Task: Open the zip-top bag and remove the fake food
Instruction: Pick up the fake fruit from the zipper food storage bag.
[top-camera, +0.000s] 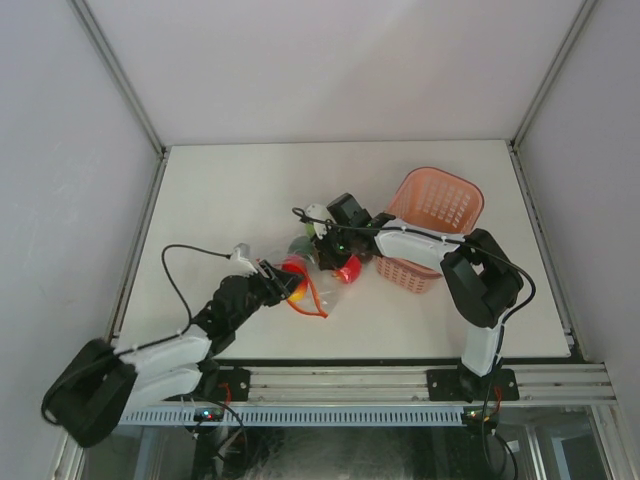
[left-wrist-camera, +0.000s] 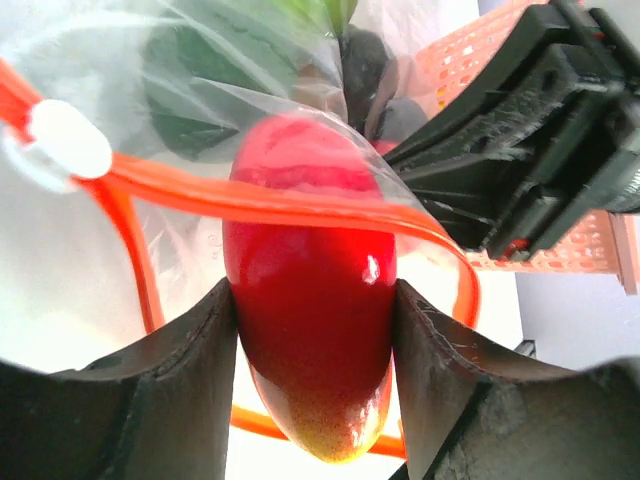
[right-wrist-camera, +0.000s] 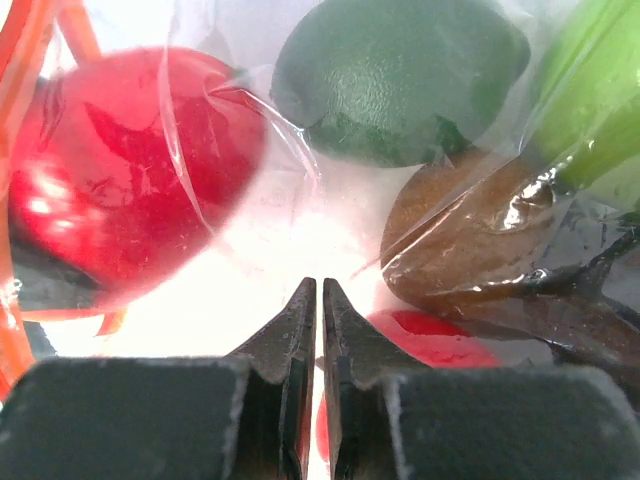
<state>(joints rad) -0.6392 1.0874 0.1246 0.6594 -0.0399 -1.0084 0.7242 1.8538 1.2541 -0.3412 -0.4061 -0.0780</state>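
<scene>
The zip-top bag lies mid-table, clear, with its orange zip strip and white slider spread open. My left gripper reaches into the bag's mouth, and both jaws press on the sides of a red fruit with a yellow tip. The right gripper is shut on the bag's clear film at the far end. Through the plastic show more fake food: a red fruit, a dark green one, a brown one and a light green one.
A pink basket lies tipped on the table just right of the bag, close behind the right gripper. The right arm's black wrist fills the upper right of the left wrist view.
</scene>
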